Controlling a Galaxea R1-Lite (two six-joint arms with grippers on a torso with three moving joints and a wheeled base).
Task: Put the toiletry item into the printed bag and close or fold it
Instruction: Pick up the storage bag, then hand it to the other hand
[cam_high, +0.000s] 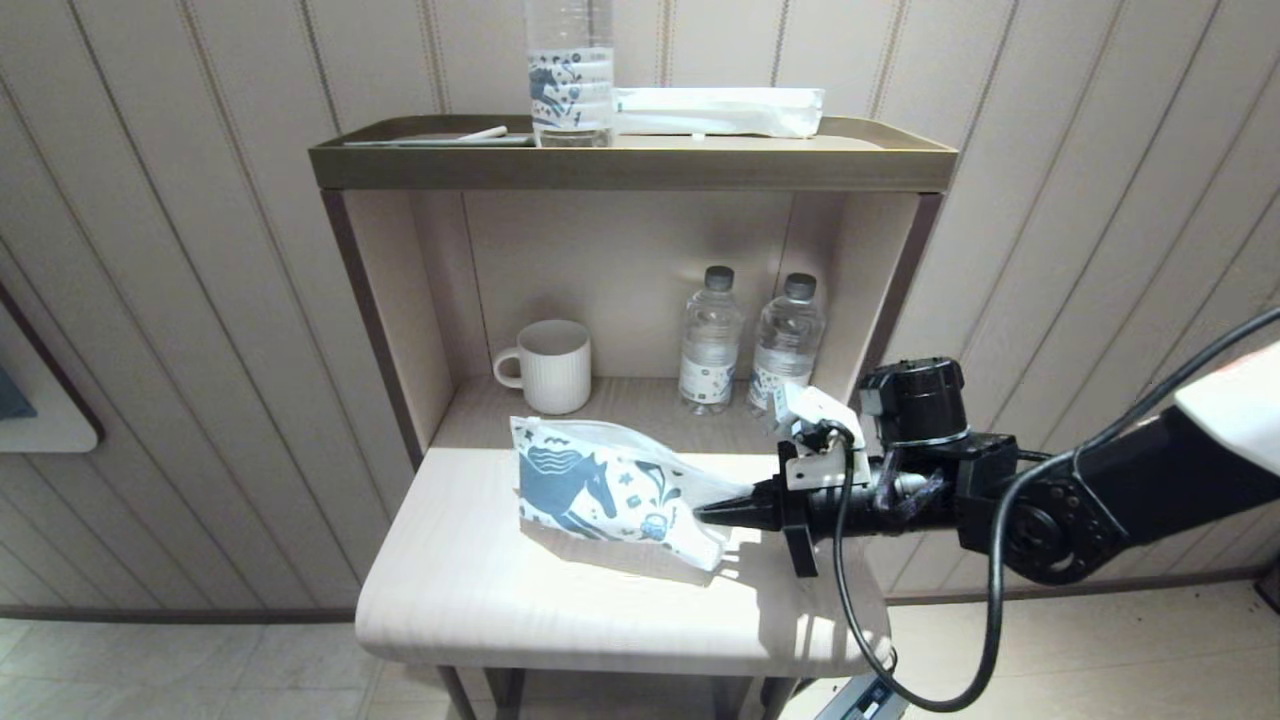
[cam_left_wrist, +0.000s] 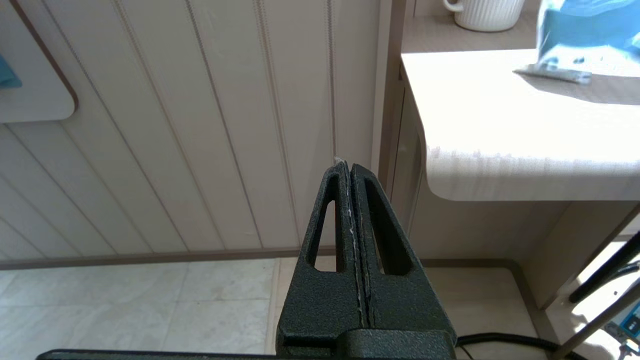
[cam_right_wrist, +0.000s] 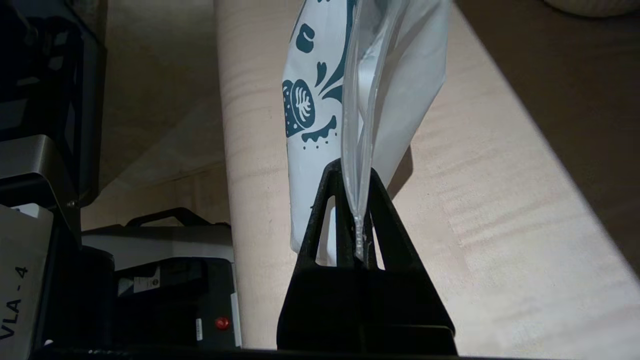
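Pinching the zip edge of the printed bag (cam_high: 600, 490) right at its corner, the right gripper (cam_high: 712, 513) has its jaws clamped on the plastic, and the pouch stands half-lifted on the table (cam_high: 500, 600). That's a tiny grip, so the slick film could slide out. The left gripper (cam_left_wrist: 349, 170) hangs low beside the table, jaws pressed together on nothing. Up on the top shelf (cam_high: 630, 165) there's a slim white stick (cam_high: 482, 133), probably the toiletry item, not yet bagged.
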